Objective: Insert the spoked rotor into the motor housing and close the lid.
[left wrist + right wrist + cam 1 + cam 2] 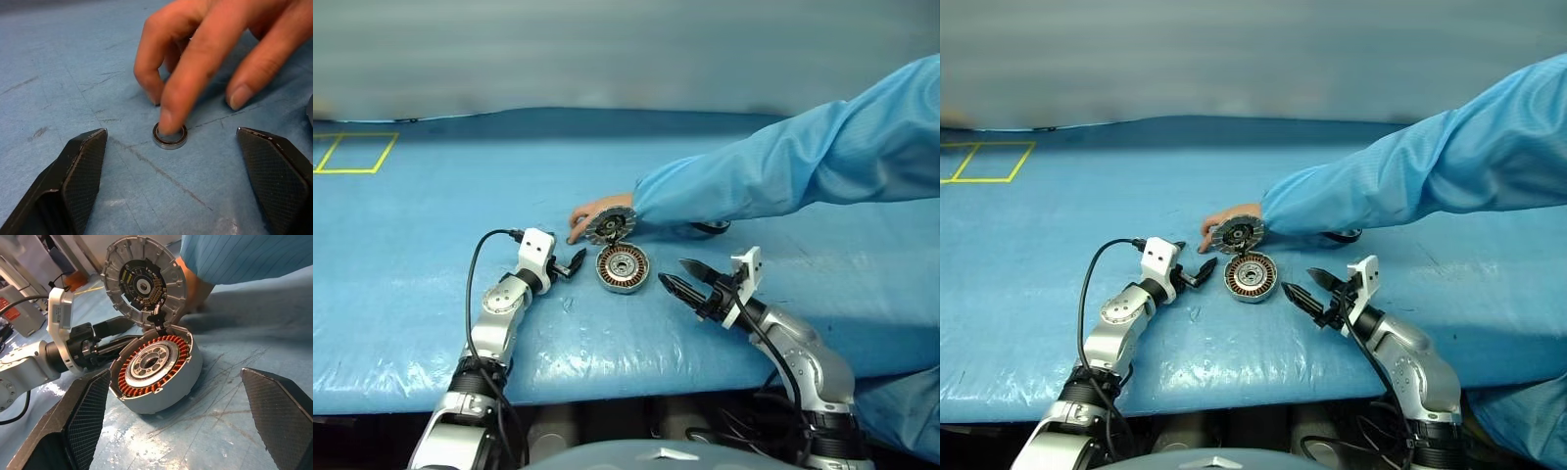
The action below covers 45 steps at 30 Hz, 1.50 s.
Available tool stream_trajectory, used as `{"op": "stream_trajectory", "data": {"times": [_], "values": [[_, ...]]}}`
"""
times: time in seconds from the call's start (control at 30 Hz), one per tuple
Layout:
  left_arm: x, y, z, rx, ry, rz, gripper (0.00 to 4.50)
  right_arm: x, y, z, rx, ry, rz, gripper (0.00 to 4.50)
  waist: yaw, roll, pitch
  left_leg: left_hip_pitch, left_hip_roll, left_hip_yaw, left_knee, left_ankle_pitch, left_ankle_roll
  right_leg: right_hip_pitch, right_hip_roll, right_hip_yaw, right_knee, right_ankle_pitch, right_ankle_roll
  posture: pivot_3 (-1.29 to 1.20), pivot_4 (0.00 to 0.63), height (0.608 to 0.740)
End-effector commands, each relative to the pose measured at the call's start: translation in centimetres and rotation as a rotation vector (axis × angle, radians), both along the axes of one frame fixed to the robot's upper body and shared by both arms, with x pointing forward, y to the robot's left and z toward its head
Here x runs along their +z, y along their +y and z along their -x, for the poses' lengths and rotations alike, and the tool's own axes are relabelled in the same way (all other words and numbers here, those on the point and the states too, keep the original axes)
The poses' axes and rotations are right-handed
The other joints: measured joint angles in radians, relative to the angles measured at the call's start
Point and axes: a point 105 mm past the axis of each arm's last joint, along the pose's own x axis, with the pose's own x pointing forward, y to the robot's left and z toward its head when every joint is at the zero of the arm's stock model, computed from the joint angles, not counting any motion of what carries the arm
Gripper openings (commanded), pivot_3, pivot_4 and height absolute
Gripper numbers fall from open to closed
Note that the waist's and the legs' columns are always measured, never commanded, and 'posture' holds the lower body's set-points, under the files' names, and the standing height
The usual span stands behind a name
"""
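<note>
Looking down over our arms, we see the motor housing sitting on the blue table between our two grippers, on the left gripper's inner side and just ahead of the right gripper's fingertips. Copper-brown windings ring the housing's silver-grey centre, and no rotor sits in it. The lid stands tilted up, open, hinged at the housing's far edge, beyond both grippers; in the right wrist view it shows its dark inner face above the cup. A person's hand in a blue sleeve reaches in from our right and rests just behind the lid. A dark round thing, perhaps the spoked rotor, peeks out under the sleeve beyond the right gripper; we cannot tell for sure. Both grippers stand with fingers wide apart, holding nothing. In the left wrist view a fingertip presses a small metal ring onto the table, just ahead of the left gripper's spread fingers.
</note>
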Motion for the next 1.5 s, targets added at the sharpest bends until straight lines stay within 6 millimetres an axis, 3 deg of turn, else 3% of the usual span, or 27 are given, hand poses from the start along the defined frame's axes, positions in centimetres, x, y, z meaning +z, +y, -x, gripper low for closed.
{"op": "stream_trajectory", "data": {"times": [0.03, 0.33, 0.53, 0.83, 1.17, 1.5], "values": [[-1.3, -0.3, 0.4, -0.010, 0.047, -0.010, 4.50, 1.1, 0.0, 0.0, 0.000, -0.048, -0.014, 4.47, 0.000, 0.000, 0.000, 0.000, 0.000, 0.000, 0.000, 0.000, 0.000, 0.000, 0.000, 0.000, 0.000, 0.000, 0.000, 0.00, 0.150, 0.740], [-1.2, -0.1, 0.6, -0.009, 0.033, -0.018, 4.50, 0.6, 0.0, -0.5, -0.020, -0.051, 0.045, 4.47, 0.000, 0.000, 0.000, 0.000, 0.000, 0.000, 0.000, 0.000, 0.000, 0.001, 0.000, 0.000, 0.000, 0.000, 0.000, 0.00, 0.150, 0.740], [-0.4, 0.3, 1.3, -0.026, -0.006, -0.031, 4.50, -0.5, -1.0, -1.0, -0.079, -0.036, 0.131, 4.47, -0.003, 0.000, 0.000, 0.000, -0.001, 0.000, -0.001, 0.000, 0.000, 0.000, 0.000, 0.000, 0.000, 0.000, 0.000, 0.00, 0.150, 0.740], [-0.4, 0.5, 3.7, -0.125, 0.005, -0.059, 4.50, -1.7, -2.1, -0.7, -0.082, -0.017, 0.235, 4.47, -0.003, 0.000, 0.000, 0.000, 0.000, 0.000, -0.001, 0.000, 0.000, 0.000, 0.000, 0.000, 0.000, 0.000, -0.001, 0.00, 0.150, 0.740], [0.4, -0.5, 7.4, -0.271, 0.039, -0.045, 4.50, -1.9, -4.3, -1.7, -0.248, -0.077, 0.297, 4.47, -0.002, 0.001, 0.000, -0.001, 0.000, 0.001, -0.002, 0.000, 0.000, -0.003, 0.000, 0.001, 0.000, -0.001, -0.001, 0.00, 0.150, 0.740], [0.7, -0.9, 7.6, -0.304, 0.014, -0.041, 4.50, -2.3, -6.3, -1.1, -0.313, -0.074, 0.351, 4.47, -0.001, 0.001, 0.000, -0.002, 0.000, 0.001, -0.001, 0.000, 0.000, -0.004, 0.000, 0.001, 0.000, -0.001, -0.001, 0.00, 0.150, 0.740]]}}
